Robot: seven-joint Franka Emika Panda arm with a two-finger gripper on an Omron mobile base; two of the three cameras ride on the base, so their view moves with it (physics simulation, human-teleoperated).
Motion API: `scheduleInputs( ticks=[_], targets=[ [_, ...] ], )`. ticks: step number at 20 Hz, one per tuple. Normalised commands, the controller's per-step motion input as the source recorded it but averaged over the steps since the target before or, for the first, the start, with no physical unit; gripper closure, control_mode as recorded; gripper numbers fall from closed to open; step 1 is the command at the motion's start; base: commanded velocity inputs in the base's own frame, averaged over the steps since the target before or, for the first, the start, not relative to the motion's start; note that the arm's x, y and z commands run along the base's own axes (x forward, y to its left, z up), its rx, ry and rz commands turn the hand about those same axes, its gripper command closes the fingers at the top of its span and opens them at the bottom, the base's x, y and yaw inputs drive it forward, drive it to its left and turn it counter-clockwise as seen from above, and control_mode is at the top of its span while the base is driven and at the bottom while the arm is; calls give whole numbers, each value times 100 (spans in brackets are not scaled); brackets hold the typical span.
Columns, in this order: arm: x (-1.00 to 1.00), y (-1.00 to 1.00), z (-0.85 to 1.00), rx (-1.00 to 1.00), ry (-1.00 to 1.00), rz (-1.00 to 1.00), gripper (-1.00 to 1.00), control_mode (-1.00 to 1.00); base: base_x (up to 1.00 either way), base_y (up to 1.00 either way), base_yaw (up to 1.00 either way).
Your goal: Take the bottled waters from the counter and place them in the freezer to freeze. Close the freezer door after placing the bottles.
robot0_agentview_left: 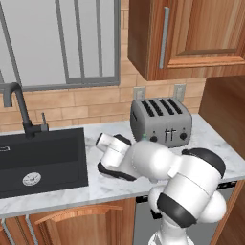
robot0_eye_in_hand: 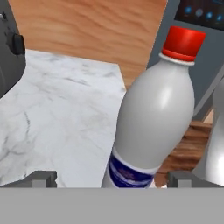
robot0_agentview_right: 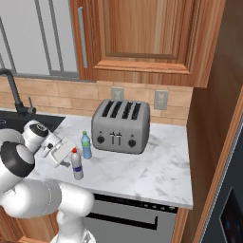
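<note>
Red-capped bottle is standing upright on the marble counter and is filling the centre of the hand view, rising between my two finger tips at the bottom edge. In the right base view it is sitting in the lower left of the frame, just beside my gripper, whose jaws are spread as wide as they go and are gripping nothing yet. The green-capped bottle is standing just behind it, toward the toaster, which is occupying the middle of that frame. In the left base view my own arm is covering both bottles, and the black sink is lying at the left of the frame beside the toaster's stretch of counter.

Progress, as I am judging it: the task is barely begun. Both bottles are still resting on the counter, neither is lifted, and I am lining up on the red-capped one as the first pick. Remaining: closing on this bottle, carrying it to the freezer, a dark sliver of which is showing at the lower right edge of the right base view, then repeating for the green-capped bottle and shutting the door. Whether that door is standing open I cannot tell.
</note>
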Motion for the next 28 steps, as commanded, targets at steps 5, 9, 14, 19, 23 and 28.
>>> scheduleInputs(
  ticks=[5, 9, 14, 19, 23, 28],
  targets=[
    [-5, -21, 0, 0, 0, 0, -100, -100, 0, 0, 0],
    [0, -3, 0, 0, 0, 0, -100, -100, 0, 0, 0],
    [0, 0, 0, 0, 0, 0, -100, -100, 0, 0, 0],
    [0, 0, 0, 0, 0, 0, -100, -100, 0, 0, 0],
    [0, -10, 0, 0, 0, 0, -100, -100, 0, 0, 0],
    [0, -11, 0, 0, 0, 0, -100, -100, 0, 0, 0]
  ],
)
